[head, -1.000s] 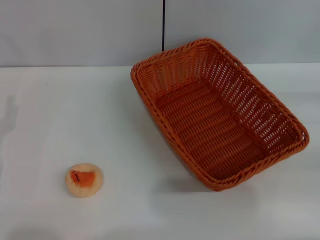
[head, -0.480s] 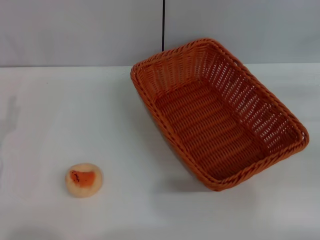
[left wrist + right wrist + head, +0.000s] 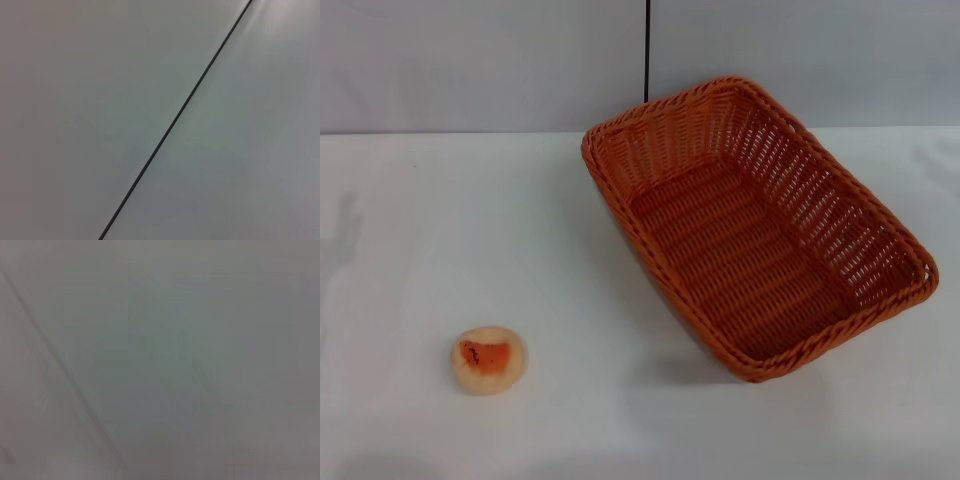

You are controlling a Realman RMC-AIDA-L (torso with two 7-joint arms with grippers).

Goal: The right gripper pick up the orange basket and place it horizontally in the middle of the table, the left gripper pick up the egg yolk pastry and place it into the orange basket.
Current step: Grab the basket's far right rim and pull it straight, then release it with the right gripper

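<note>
The orange basket (image 3: 757, 225) rests on the white table (image 3: 470, 230) right of centre, turned at an angle, open side up and empty. The egg yolk pastry (image 3: 488, 359) lies alone near the front left, well apart from the basket. Neither gripper shows in the head view. Both wrist views hold only a plain grey surface, the left one crossed by a thin dark line (image 3: 180, 110).
A light grey wall (image 3: 470, 60) rises behind the table, with a thin dark vertical seam (image 3: 647, 50) just behind the basket's far corner. Faint shadows lie on the table at its left edge and far right edge.
The basket and pastry have not moved. The faint shadow at the table's left edge has shifted slightly.
</note>
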